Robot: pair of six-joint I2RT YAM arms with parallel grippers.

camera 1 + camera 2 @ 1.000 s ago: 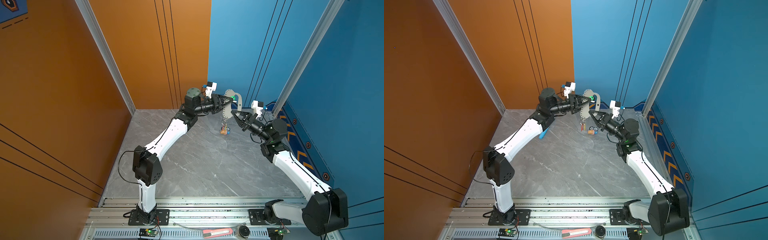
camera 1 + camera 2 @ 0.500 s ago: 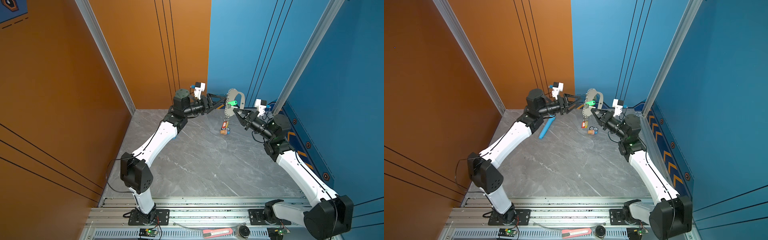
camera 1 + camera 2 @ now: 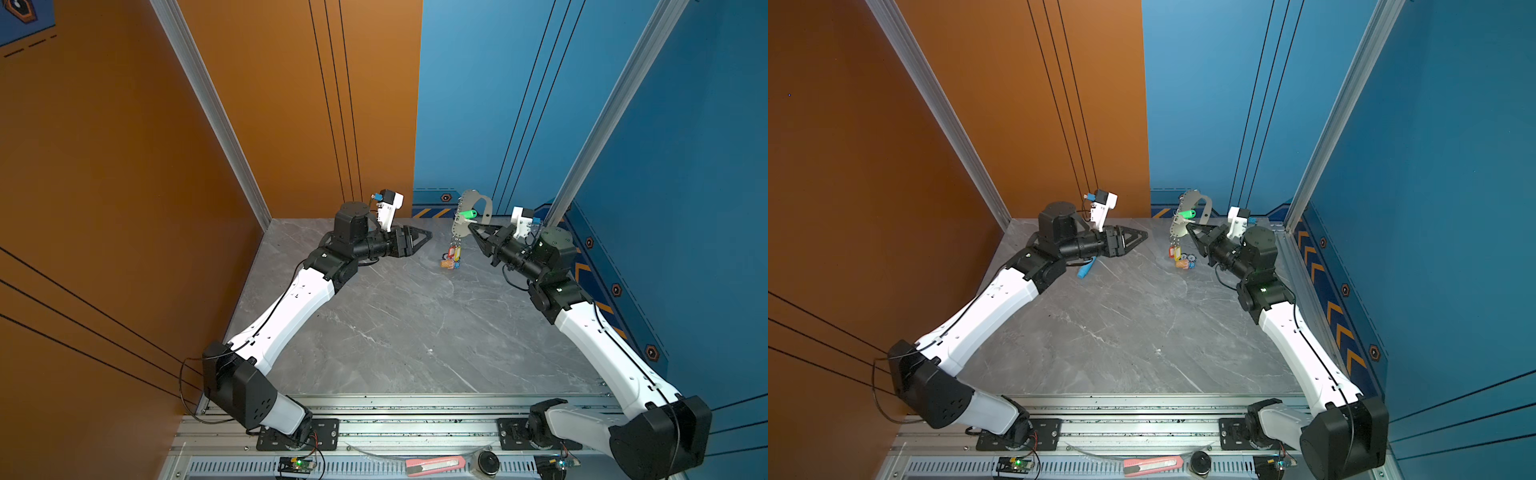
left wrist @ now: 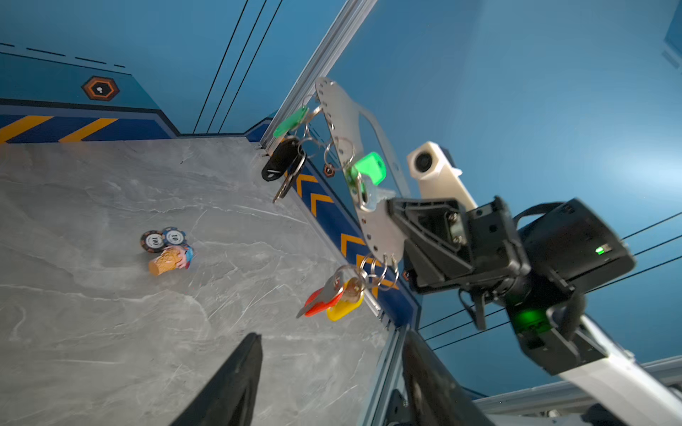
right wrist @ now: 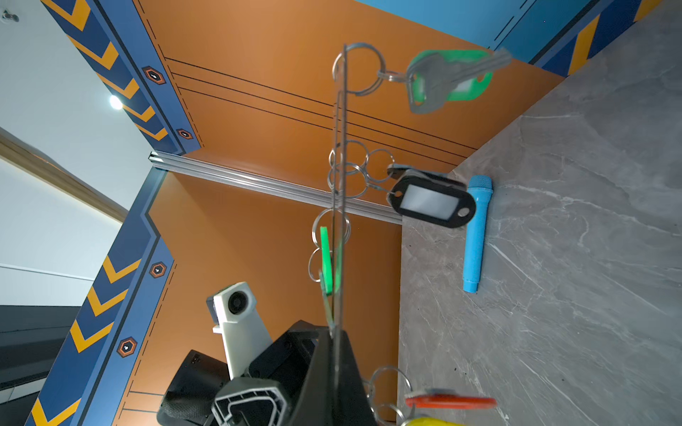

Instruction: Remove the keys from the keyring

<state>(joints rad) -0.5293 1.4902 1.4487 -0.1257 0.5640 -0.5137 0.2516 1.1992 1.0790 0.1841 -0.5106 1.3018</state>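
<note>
Top views: your right gripper pinches the keyring upright above the table, keys hanging from it; your left gripper hovers beside it, apart; left wrist: its jaws stand wide, nothing between; right wrist: keyring edge-on, clamped in the closed jaws.

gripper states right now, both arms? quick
left gripper: open, holding nothing.
right gripper: shut on the keyring, with keys hanging from it.
</note>
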